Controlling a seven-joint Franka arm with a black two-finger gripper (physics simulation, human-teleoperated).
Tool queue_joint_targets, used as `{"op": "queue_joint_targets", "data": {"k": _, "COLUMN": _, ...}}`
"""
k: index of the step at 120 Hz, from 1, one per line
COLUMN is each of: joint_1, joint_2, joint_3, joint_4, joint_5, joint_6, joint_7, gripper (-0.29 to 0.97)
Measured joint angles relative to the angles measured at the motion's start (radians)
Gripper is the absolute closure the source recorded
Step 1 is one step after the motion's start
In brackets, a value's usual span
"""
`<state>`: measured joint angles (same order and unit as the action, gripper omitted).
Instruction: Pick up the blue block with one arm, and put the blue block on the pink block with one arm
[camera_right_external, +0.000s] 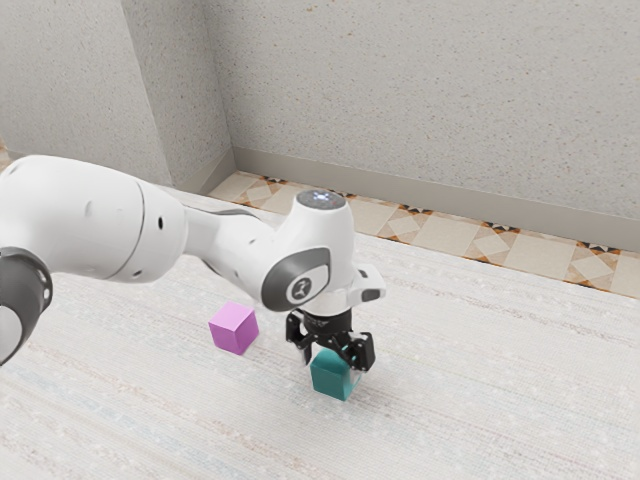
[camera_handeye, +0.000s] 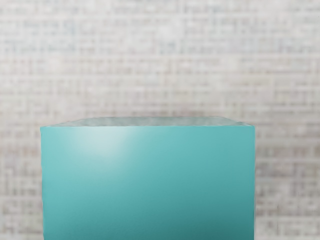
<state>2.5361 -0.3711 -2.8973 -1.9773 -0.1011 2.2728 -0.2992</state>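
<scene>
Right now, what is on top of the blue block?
Only the gripper, directly above the blue block. Whether it touches the top face is covered by the gripper itself.

A bare room: speckled walls (camera_right_external: 420, 90), patterned floor tiles (camera_right_external: 450, 235), pale tabletop (camera_right_external: 500, 380).

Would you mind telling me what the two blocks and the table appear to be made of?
The blue block: smooth, probably plastic, satin; a soft highlight spreads across its face in the wrist view. The pink block: flat, even colour, matte; plastic or painted wood, unclear. The table: pale, finely streaked like whitewashed wood or laminate, no shine.
</scene>
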Motion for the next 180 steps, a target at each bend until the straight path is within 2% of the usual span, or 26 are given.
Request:
{"op": "queue_joint_targets", "data": {"k": 30, "joint_1": 0.003, "joint_2": -0.035, "joint_3": 0.013, "joint_4": 0.031, "joint_5": -0.005, "joint_6": 0.0, "joint_7": -0.001, "gripper": 0.01}}
{"op": "queue_joint_targets", "data": {"k": 59, "joint_1": -0.006, "joint_2": -0.048, "joint_3": 0.014, "joint_4": 0.032, "joint_5": -0.007, "joint_6": 0.0, "joint_7": -0.002, "gripper": 0.19}}
{"op": "queue_joint_targets", "data": {"k": 75, "joint_1": -0.005, "joint_2": -0.051, "joint_3": 0.015, "joint_4": 0.032, "joint_5": -0.007, "joint_6": 0.0, "joint_7": -0.002, "gripper": 0.25}}
{"op": "queue_joint_targets", "data": {"k": 150, "joint_1": -0.012, "joint_2": -0.025, "joint_3": 0.018, "joint_4": 0.033, "joint_5": 0.002, "joint_6": -0.004, "joint_7": -0.012, "gripper": 0.3}}
{"op": "queue_joint_targets", "data": {"k": 163, "joint_1": -0.073, "joint_2": -0.012, "joint_3": 0.083, "joint_4": 0.033, "joint_5": 0.004, "joint_6": -0.01, "joint_7": -0.014, "gripper": 0.31}}
{"op": "queue_joint_targets", "data": {"k": 180, "joint_1": -0.088, "joint_2": 0.016, "joint_3": 0.107, "joint_4": 0.033, "joint_5": 0.007, "joint_6": -0.026, "joint_7": -0.017, "gripper": 0.31}}
